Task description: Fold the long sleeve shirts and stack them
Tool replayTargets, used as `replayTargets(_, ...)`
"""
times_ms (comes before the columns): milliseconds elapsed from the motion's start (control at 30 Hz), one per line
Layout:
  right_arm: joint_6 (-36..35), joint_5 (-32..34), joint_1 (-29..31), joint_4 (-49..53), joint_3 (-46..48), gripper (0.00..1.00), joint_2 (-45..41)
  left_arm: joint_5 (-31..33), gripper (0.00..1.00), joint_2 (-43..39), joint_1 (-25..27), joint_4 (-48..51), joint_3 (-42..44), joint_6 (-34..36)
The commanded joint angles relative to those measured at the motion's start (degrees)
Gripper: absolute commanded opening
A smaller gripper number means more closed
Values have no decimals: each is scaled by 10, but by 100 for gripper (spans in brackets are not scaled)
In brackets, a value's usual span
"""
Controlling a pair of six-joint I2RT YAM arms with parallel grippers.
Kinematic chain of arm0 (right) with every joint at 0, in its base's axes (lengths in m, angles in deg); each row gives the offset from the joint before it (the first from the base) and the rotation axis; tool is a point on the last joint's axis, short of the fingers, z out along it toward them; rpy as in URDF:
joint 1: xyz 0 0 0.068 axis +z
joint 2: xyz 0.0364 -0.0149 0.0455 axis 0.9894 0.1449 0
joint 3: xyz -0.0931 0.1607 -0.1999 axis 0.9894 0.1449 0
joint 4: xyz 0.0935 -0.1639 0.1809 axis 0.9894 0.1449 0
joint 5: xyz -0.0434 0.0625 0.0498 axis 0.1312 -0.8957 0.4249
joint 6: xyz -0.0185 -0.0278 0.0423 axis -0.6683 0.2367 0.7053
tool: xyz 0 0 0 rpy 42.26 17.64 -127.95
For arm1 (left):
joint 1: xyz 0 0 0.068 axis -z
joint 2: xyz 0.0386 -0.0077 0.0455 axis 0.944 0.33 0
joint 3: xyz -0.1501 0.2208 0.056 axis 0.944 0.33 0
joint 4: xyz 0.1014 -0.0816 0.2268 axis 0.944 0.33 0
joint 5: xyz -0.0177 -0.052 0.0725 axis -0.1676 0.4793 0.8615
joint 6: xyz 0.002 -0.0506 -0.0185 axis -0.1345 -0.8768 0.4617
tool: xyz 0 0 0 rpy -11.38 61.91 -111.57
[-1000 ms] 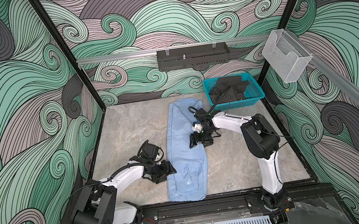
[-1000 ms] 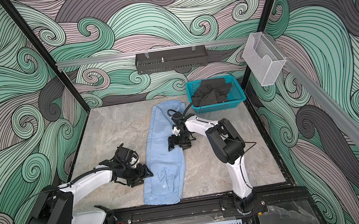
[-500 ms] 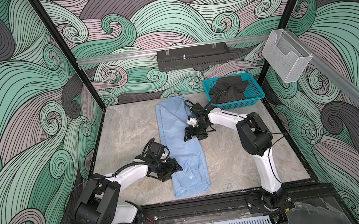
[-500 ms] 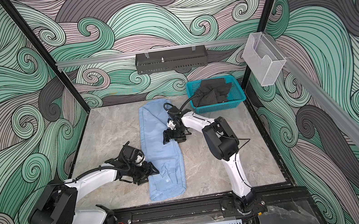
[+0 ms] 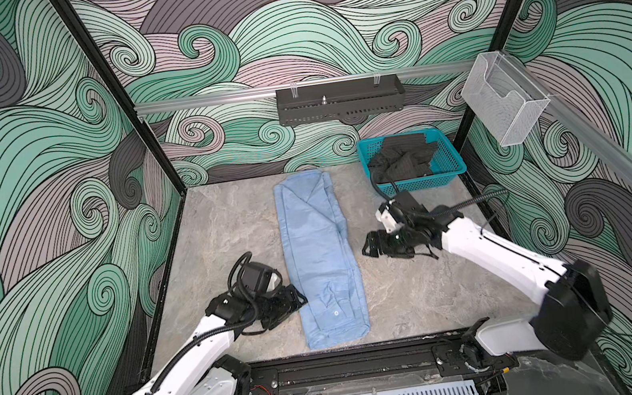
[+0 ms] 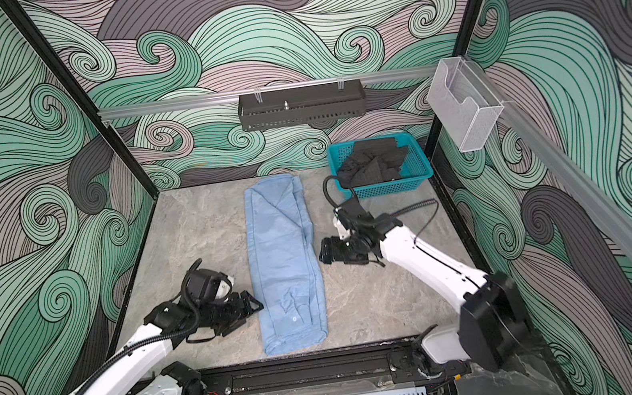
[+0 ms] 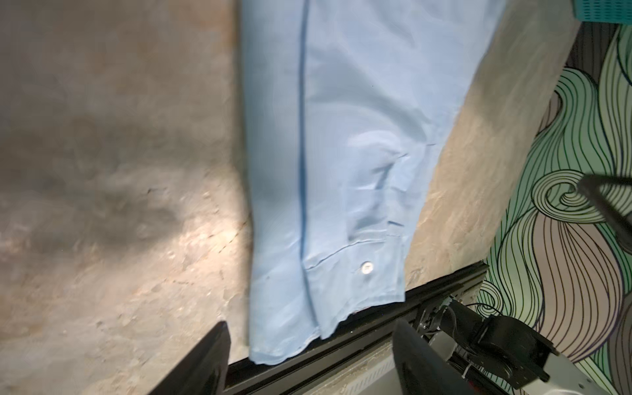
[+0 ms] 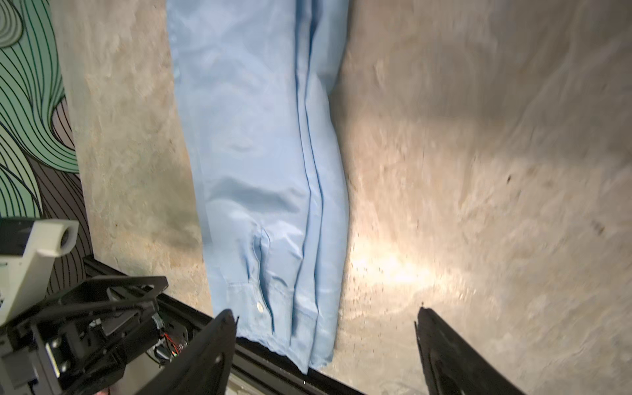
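One of the long sleeve shirts [image 5: 320, 256] [image 6: 284, 253], light blue, lies folded into a long narrow strip down the middle of the table, cuff and white button toward the front edge. My left gripper [image 5: 299, 299] [image 6: 256, 303] rests low just off the strip's left edge, open and empty. My right gripper [image 5: 367, 244] [image 6: 324, 250] hovers off the strip's right edge at mid-length, open and empty. In the left wrist view the shirt [image 7: 342, 136] lies ahead of the open left gripper [image 7: 307, 362]. The right wrist view shows the shirt [image 8: 260, 154] ahead of the open right gripper [image 8: 325, 342].
A teal mesh basket [image 5: 445, 176] with dark cloth [image 5: 401, 159] stands at the back right corner. A black tray [image 5: 338, 101] and a clear holder [image 5: 503, 109] hang on the walls. A black rail [image 5: 350, 363] runs along the table's front edge.
The shirt has turned a little, its back end now further left. My right gripper, which was over the shirt, has drawn back to the right. My left gripper has opened a little by the left edge.
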Motion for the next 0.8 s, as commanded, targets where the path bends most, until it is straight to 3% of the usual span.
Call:
replayTargets(0, 113, 0, 57, -18, 86, 83, -71, -3, 76, -65, 11, 13, 41, -74)
replayTargets(233, 254, 0, 167, -154, 245, 82, -133, 11, 76, -146, 51, -4, 103, -140)
replayTargets(667, 282, -18, 218, -402, 306, 81, -25, 63, 75, -86, 150, -179, 187, -230)
replayTargets(767, 290, -27, 225, -436, 310, 76, 1, 62, 68, -66, 157, -214, 199, -242)
